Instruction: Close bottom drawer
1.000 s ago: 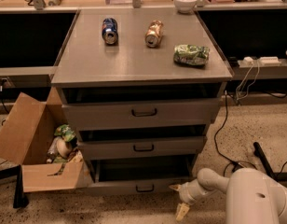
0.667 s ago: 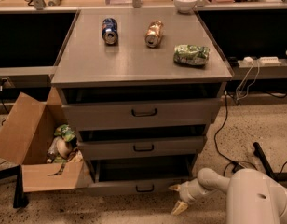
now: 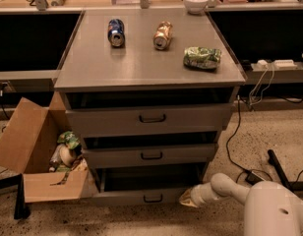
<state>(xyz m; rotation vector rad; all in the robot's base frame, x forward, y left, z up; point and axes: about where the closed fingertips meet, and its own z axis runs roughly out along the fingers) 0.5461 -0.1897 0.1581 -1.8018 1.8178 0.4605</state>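
Note:
The bottom drawer (image 3: 141,196) is the lowest of three grey drawers in the cabinet and stands pulled out, its dark inside showing above its short front panel. A small dark bar handle (image 3: 152,198) sits at the panel's centre. My gripper (image 3: 187,198) is at the end of the white arm (image 3: 225,187), low at the drawer's right front corner, touching or almost touching the panel.
The middle drawer (image 3: 151,156) and top drawer (image 3: 151,118) are also partly out. An open cardboard box (image 3: 38,156) of trash stands left of the drawers. Two cans (image 3: 116,32) and a green bag (image 3: 202,57) lie on the cabinet top. Cables (image 3: 240,146) run over the floor at right.
My gripper has moved a little at the same height, from just in front of the cabinet to the bottom drawer's right front corner. The drawer looks unchanged.

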